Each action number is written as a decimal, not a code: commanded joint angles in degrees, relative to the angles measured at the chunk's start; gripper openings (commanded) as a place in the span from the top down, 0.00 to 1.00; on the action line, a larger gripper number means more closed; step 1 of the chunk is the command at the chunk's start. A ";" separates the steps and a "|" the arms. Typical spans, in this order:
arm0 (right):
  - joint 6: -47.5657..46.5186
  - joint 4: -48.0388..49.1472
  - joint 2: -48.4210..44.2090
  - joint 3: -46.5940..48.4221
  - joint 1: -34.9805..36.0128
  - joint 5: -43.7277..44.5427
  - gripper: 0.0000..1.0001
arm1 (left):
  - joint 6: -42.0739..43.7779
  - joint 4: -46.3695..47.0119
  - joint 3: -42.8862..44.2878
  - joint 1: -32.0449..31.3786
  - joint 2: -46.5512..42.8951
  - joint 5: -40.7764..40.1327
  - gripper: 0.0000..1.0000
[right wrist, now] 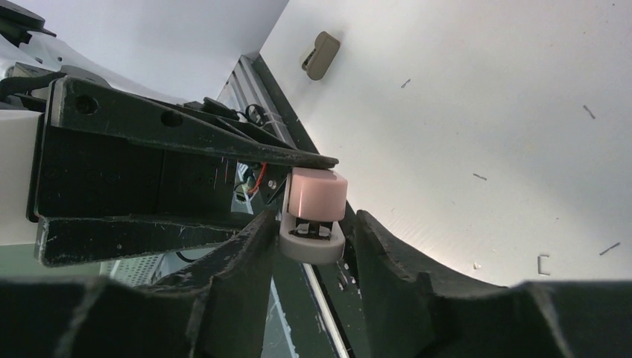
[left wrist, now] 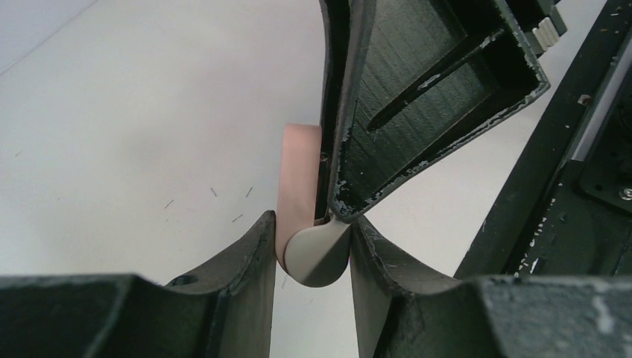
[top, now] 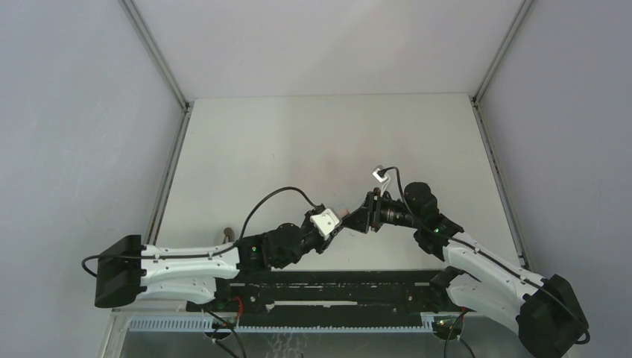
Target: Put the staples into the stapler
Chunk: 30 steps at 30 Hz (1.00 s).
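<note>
The stapler [top: 344,212] is held above the table between both grippers. In the left wrist view its pink body [left wrist: 298,175] and rounded pale end sit between my left gripper's [left wrist: 311,224] fingers, which are shut on it. In the right wrist view its pink top [right wrist: 318,192] and white base sit between my right gripper's [right wrist: 314,224] fingers, which close on its other end. In the top view the left gripper [top: 337,220] and right gripper [top: 359,215] meet nose to nose. A small flat grey-tan block [right wrist: 320,54], possibly the staples, lies far off by the table's left edge [top: 226,234].
Several loose single staples [right wrist: 542,262] are scattered on the white table [top: 298,142], and also show in the left wrist view [left wrist: 213,192]. Grey walls enclose the table on the left, back and right. A black rail [top: 335,287] runs along the near edge.
</note>
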 commanded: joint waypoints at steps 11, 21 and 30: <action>-7.00 -1.39 -3.13 2.34 0.71 1.71 1.00 | -5.11 1.49 -0.99 -0.64 -4.08 -4.62 0.33; -34.99 -4.80 -11.51 -0.70 7.82 19.56 1.00 | -24.10 -19.47 6.19 6.75 -17.66 -0.08 0.07; -48.44 7.66 -12.17 -6.54 19.06 30.45 1.00 | -33.48 -29.58 18.57 9.19 -4.68 11.36 0.11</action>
